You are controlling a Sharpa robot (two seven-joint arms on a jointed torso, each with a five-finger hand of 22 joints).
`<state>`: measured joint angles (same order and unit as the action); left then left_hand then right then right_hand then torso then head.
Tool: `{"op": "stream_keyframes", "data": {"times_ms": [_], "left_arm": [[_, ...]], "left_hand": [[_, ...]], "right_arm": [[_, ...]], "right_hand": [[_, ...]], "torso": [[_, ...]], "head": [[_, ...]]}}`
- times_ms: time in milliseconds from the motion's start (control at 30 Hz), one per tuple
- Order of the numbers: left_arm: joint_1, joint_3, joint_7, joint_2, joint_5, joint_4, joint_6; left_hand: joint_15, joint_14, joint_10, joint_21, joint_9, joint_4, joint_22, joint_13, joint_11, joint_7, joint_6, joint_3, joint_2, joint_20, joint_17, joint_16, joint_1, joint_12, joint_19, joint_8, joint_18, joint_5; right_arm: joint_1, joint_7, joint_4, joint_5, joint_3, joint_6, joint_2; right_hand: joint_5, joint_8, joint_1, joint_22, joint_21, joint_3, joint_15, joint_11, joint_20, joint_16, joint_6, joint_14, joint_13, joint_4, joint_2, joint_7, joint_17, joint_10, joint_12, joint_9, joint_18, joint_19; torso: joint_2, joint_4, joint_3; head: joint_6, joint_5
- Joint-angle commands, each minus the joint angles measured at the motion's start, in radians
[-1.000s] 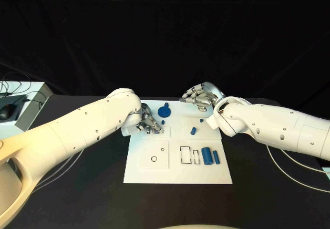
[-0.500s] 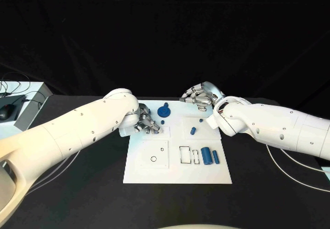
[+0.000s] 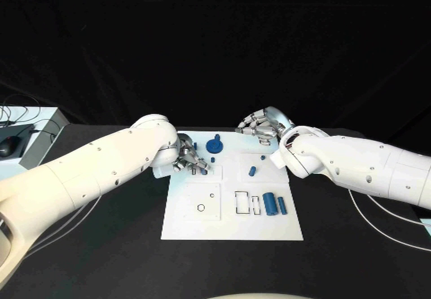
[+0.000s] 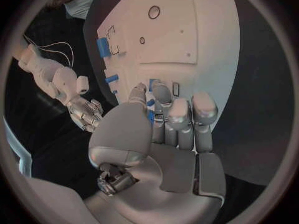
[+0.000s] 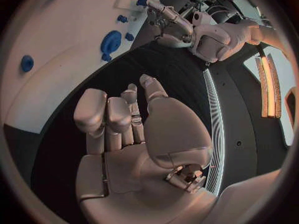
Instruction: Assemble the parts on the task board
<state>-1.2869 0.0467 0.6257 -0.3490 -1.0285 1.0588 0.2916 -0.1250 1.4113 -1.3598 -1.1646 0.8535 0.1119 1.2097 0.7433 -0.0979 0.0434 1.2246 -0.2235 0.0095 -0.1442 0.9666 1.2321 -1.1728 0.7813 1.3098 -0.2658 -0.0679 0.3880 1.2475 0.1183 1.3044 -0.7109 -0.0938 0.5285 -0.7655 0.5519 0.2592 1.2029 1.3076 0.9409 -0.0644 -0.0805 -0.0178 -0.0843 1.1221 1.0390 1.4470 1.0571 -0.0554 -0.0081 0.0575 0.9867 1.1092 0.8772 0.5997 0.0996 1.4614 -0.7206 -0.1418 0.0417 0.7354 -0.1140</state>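
Note:
The white task board [image 3: 233, 227] lies mid-table. My left hand [image 3: 189, 159] hovers over its far left corner, and the thumb and fingers are empty above a small blue part [image 4: 151, 115]. My right hand [image 3: 262, 129] hangs over the far right corner with its fingers curled in and nothing in them. A round blue part [image 3: 215, 146] stands between the two hands, and a small blue peg [image 3: 252, 169] lies just nearer. Two blue cylinders [image 3: 274, 204] lie side by side on the board's right half. The right wrist view shows the round part [image 5: 111, 42] and my left hand [image 5: 171, 25].
A pale box [image 3: 36, 134] with a dark mouse [image 3: 9, 146] and cables sits at the table's left edge. Black tabletop surrounds the board on all sides.
My left arm has shifted slightly, drawing the hand a little toward the board's far left corner. The right hand and the parts on the board have stayed put.

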Motion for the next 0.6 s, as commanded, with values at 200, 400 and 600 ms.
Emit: {"op": "stream_keyframes", "data": {"times_ms": [200,400,600], "left_arm": [[0.000,0.009,-0.009,-0.008,0.024,0.019,-0.026],[0.000,0.011,-0.011,-0.014,0.035,0.025,-0.036],[0.003,0.027,-0.017,-0.037,0.043,0.053,-0.073]], "left_hand": [[-0.004,0.003,0.007,0.008,0.008,0.023,0.001,-0.001,0.005,-0.008,-0.003,0.016,-0.018,-0.002,-0.002,0.001,0.021,0.008,0.005,-0.011,0.017,-0.066],[-0.004,0.003,0.008,0.010,0.010,0.034,0.002,-0.001,0.005,-0.008,-0.005,0.029,-0.029,-0.001,-0.004,0.000,0.024,0.010,0.005,-0.014,0.016,-0.082],[-0.003,-0.001,0.020,0.021,0.010,0.025,-0.006,-0.001,0.009,-0.014,-0.019,0.038,-0.026,-0.001,-0.021,-0.012,0.009,0.009,-0.001,-0.013,0.013,-0.079]], "right_arm": [[-0.001,0.007,0.000,-0.008,0.000,-0.010,-0.001],[-0.002,0.007,0.000,-0.008,0.000,-0.011,-0.002],[-0.002,0.008,0.001,-0.007,0.000,-0.010,-0.006]], "right_hand": [[0.009,-0.004,-0.009,0.121,-0.005,0.001,-0.004,-0.002,-0.013,-0.007,0.009,0.000,0.000,-0.004,-0.002,-0.001,-0.002,0.004,-0.004,0.000,-0.006,0.068],[0.011,-0.004,-0.009,0.121,-0.005,0.002,-0.004,-0.002,-0.013,-0.008,0.009,0.000,0.001,-0.004,-0.002,-0.001,-0.002,0.004,-0.004,0.000,-0.006,0.068],[0.011,-0.004,-0.009,0.121,-0.005,0.002,-0.004,-0.002,-0.013,-0.008,0.009,0.000,0.001,-0.004,-0.002,-0.001,-0.002,0.004,-0.004,0.000,-0.006,0.068]], "torso": [[-0.001,0.0006,0.0000],[-0.002,0.0012,-0.0005],[-0.001,0.0005,-0.0008]], "head": [[-0.002,0.001],[-0.003,0.001],[-0.003,-0.001]]}}
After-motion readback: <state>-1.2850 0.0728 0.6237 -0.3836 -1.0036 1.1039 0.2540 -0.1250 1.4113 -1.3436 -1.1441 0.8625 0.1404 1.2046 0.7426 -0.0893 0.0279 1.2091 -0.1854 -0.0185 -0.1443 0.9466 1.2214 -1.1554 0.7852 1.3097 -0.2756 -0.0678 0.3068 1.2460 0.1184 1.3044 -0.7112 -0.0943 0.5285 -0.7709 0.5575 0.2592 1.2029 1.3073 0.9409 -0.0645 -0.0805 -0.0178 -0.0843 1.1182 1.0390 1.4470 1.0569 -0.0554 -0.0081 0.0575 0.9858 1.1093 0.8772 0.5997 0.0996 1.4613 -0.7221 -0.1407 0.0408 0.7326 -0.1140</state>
